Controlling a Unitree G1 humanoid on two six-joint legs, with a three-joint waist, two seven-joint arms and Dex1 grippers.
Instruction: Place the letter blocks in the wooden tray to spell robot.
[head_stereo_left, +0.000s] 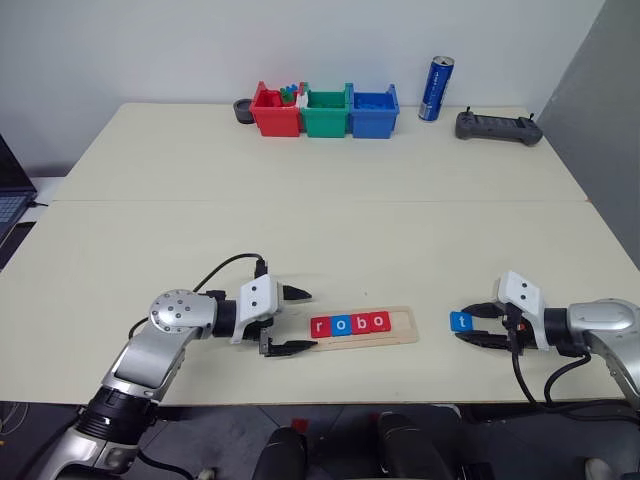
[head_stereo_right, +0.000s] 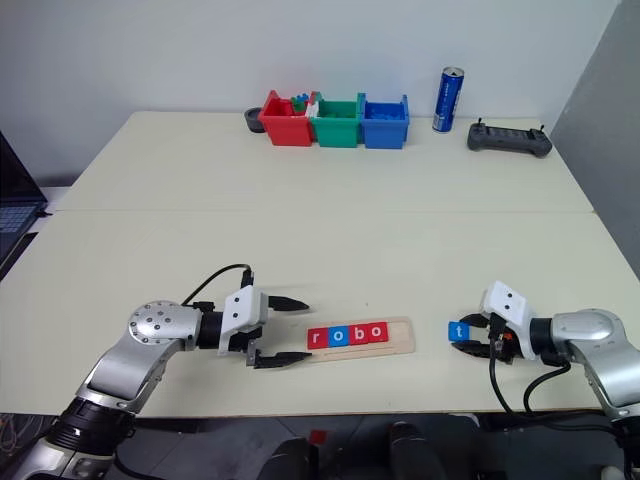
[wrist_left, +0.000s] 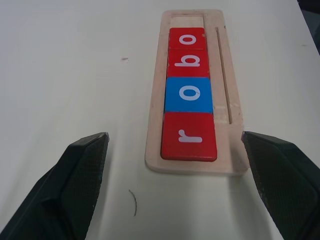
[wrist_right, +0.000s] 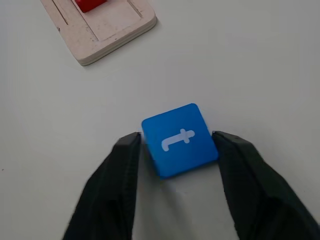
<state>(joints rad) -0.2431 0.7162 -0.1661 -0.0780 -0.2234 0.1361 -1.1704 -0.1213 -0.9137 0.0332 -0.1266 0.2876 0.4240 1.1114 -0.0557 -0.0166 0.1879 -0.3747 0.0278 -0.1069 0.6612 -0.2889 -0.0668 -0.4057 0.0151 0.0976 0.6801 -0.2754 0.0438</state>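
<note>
Right of wooden tray (head_stereo_left: 364, 326) | right gripper (wrist_right: 175, 142) low, clamped on blue t block (wrist_right: 179, 139) | left gripper (head_stereo_left: 291, 322) spread wide at tray's end

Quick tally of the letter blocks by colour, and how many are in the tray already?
Red letter blocks: 3, the r, b and last o, all in the wooden tray
Blue letter blocks: 2, the o in the tray, the t on the table between the right tool's fingers
Total: 5, with 4 in the tray
</note>
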